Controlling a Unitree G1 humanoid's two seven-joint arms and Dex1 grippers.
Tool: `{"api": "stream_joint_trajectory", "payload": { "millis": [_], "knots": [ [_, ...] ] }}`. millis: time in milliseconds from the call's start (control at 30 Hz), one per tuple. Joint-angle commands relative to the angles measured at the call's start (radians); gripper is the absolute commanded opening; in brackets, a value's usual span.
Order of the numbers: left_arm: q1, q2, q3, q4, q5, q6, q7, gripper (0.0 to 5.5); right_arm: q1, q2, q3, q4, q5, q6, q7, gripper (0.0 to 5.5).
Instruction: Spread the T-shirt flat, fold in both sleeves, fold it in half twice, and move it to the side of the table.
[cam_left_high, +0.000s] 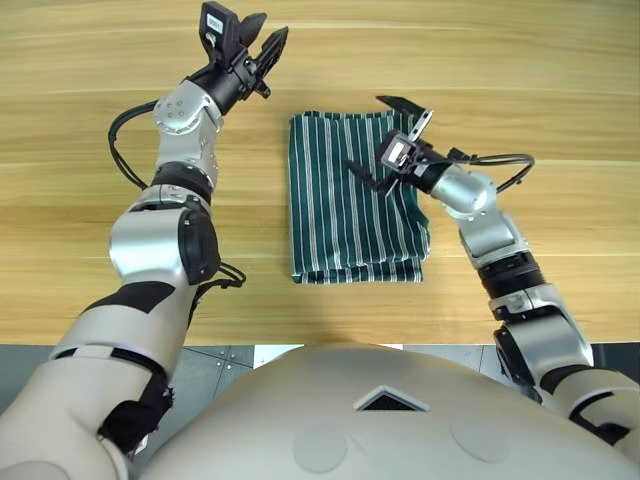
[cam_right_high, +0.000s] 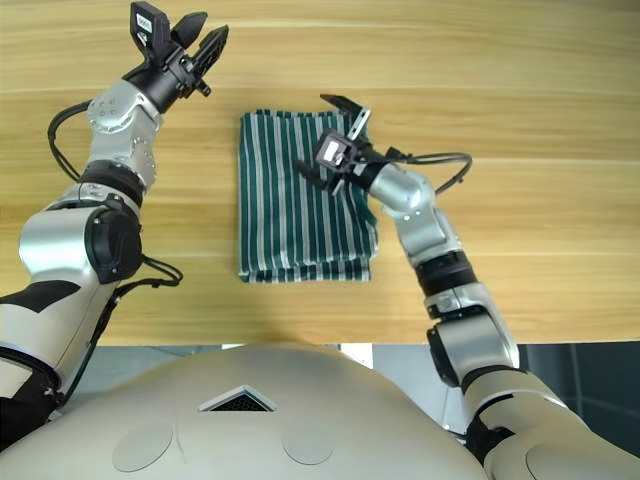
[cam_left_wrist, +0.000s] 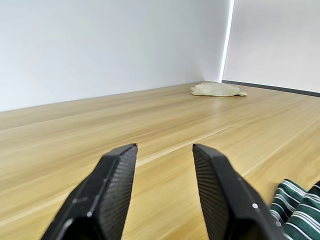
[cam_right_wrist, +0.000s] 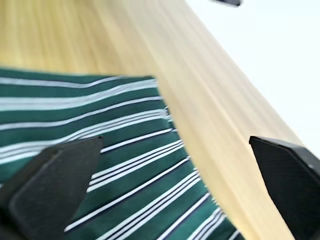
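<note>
The T-shirt (cam_left_high: 345, 200), dark green with thin white stripes, lies folded into a compact rectangle on the wooden table (cam_left_high: 540, 70). My right gripper (cam_left_high: 388, 142) hovers over the shirt's far right part, open wide with nothing between its fingers. In the right wrist view the striped cloth (cam_right_wrist: 100, 115) and its edge lie just below the spread gripper (cam_right_wrist: 175, 142). My left gripper (cam_left_high: 262, 42) is raised to the far left of the shirt, open and empty. A corner of the shirt (cam_left_wrist: 300, 205) sits beside the left gripper (cam_left_wrist: 162, 147) in the left wrist view.
A crumpled cream cloth (cam_left_wrist: 217, 89) lies far off on the table near a white wall. Bare wood surrounds the shirt on all sides. The table's near edge (cam_left_high: 400, 338) runs just in front of the shirt, with tiled floor below.
</note>
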Motion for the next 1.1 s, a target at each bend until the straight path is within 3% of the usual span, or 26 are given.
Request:
{"api": "stream_joint_trajectory", "payload": {
  "millis": [33,133,233,433,567,800,1100],
  "knots": [
    [0.064,0.052,-0.056,-0.088,-0.009,-0.123,-0.213,2.06,0.031,-0.08,-0.119,-0.192,0.182,-0.029,0.101,5.36],
    [0.197,0.133,-0.086,-0.324,-0.133,-0.132,-0.528,2.06,0.08,-0.195,-0.21,-0.281,0.272,-0.042,0.192,5.36],
    [0.423,0.275,-0.159,-0.686,-0.216,-0.068,-0.725,2.06,0.221,-0.381,-0.279,-0.32,0.288,-0.075,0.333,5.36],
    [0.789,0.527,-0.212,-1.114,-0.168,-0.076,-0.784,2.06,0.521,-0.632,-0.269,-0.433,0.304,-0.064,0.588,5.36],
    [0.866,0.548,-0.248,-1.255,-0.216,-0.037,-0.739,2.06,0.553,-0.617,-0.171,-0.483,0.255,-0.055,0.636,5.36],
    [0.833,0.468,-0.403,-1.16,0.065,-0.102,-0.536,2.06,0.526,-0.571,-0.052,-0.461,0.175,-0.062,0.631,5.36],
    [0.811,0.52,-0.538,-1.068,0.217,-0.185,-0.44,2.06,0.449,-0.502,-0.018,-0.416,0.118,-0.045,0.565,5.36]
  ]
}}
